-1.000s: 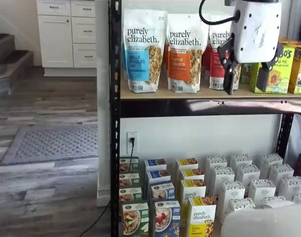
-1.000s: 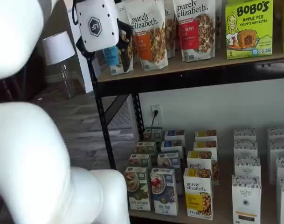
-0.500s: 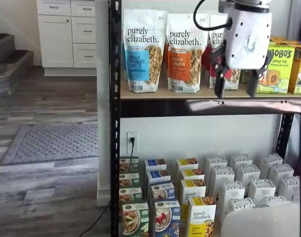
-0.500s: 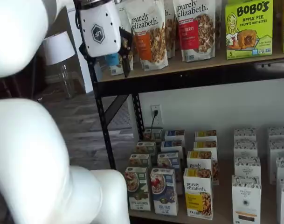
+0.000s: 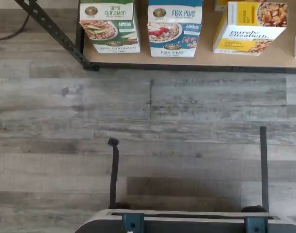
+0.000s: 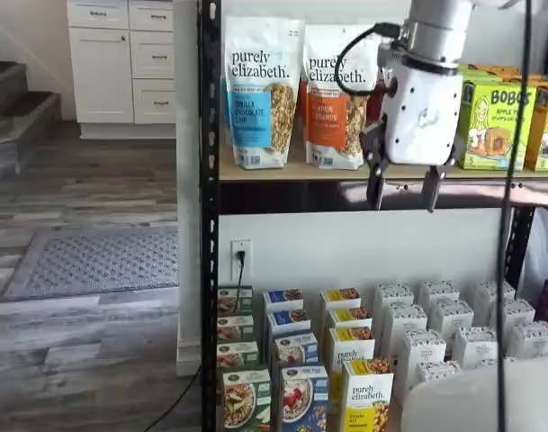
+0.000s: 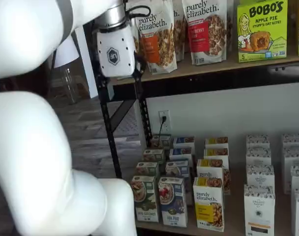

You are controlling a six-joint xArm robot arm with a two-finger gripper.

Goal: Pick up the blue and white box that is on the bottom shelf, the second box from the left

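Arm: the white arm [image 7: 36,162] fills the left half of a shelf view, its links stacked from the lower edge to the upper left corner; its wrist reaches in from the top edge in both shelf views.
Rack: black steel posts [image 6: 209,216]; the tan upper board [image 6: 345,171] crosses the upper middle of the frame, carrying granola bags [image 6: 262,90] and green boxes [image 6: 494,121].
Floor: grey wood planks [image 5: 148,131] lie bare in front of the rack, filling most of the wrist view.
Bottom shelf: its tan board [image 5: 186,57] and front edge show in the wrist view; in both shelf views it sits at the lower edge of the frame, rows of small boxes running back toward the white wall.
Gripper: white body upright, in the upper right of a shelf view [image 6: 404,187], level with the upper board and well above the bottom shelf. The two black fingers [image 6: 375,184] point down with a plain gap between them, nothing held.
Open room: free air between the upper board and the tops of the low boxes.
Blue box: the blue and white box [image 6: 299,398] stands at the front of its row, lower middle of the frame, also seen at [image 7: 172,201] and [image 5: 175,28]. The green box [image 6: 245,399] is just beside it on one side, the yellow box [image 6: 364,396] on the other, narrow gaps between.
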